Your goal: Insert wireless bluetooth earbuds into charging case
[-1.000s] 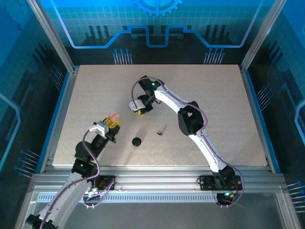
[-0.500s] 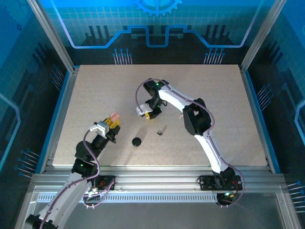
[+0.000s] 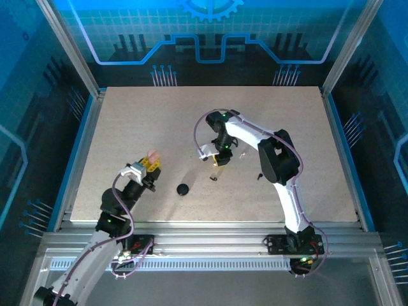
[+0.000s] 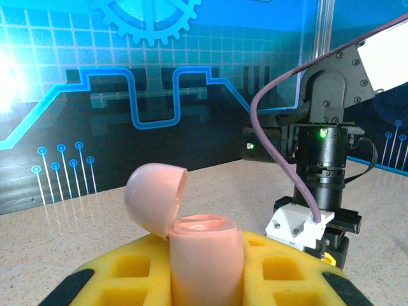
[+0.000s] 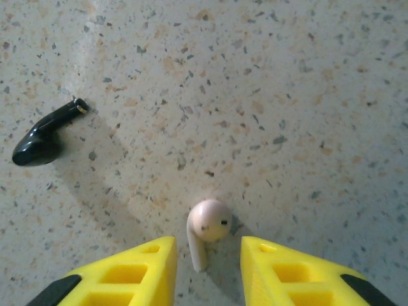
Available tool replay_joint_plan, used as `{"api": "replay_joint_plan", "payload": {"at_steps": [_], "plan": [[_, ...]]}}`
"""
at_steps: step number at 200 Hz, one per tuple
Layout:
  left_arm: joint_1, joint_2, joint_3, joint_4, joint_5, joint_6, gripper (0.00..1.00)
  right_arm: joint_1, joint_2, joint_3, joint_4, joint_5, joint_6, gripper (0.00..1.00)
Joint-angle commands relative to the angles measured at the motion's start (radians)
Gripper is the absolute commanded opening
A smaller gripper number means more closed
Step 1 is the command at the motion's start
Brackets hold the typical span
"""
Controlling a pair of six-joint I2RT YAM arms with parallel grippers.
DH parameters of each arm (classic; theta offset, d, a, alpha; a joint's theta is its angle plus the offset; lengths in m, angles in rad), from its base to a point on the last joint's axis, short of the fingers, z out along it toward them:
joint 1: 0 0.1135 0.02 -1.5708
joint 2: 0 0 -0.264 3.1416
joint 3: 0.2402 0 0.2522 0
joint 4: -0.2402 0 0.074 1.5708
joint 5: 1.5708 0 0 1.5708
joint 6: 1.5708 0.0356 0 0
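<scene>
A: So, what are the right fingers [image 5: 127, 277] doing?
B: Standing spread; the pink earbud [image 5: 209, 223] is lying on the table [image 5: 287, 95] between their tips, the black earbud [image 5: 41, 143] lying well apart.
A: And the left fingers [image 4: 127, 280]?
B: They are pinching the pink case [image 4: 204, 268], its lid hanging open.

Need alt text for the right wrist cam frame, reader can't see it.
A pale pink earbud lies on the speckled table between the open yellow fingertips of the right pincer, with a gap on each side. A black earbud lies on the table at the upper left.
</scene>
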Motion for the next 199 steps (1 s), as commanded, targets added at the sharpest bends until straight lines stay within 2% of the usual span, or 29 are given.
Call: {"api": "replay_joint_plan", "payload": {"at_steps": [1,37,199], "plan": [[0.008,-0.007,0.034,-0.010,0.002,0.018,0.09,0.014,-0.073,0.000,0.008,0.033,0.014,0.34],[0.008,-0.010,0.037,-0.017,0.000,0.021,0.09,0.039,-0.086,-0.022,0.023,0.071,-0.005,0.35],[0.008,-0.010,0.034,-0.029,0.000,0.023,0.09,0.070,-0.014,-0.042,0.028,0.066,0.100,0.36]]}}
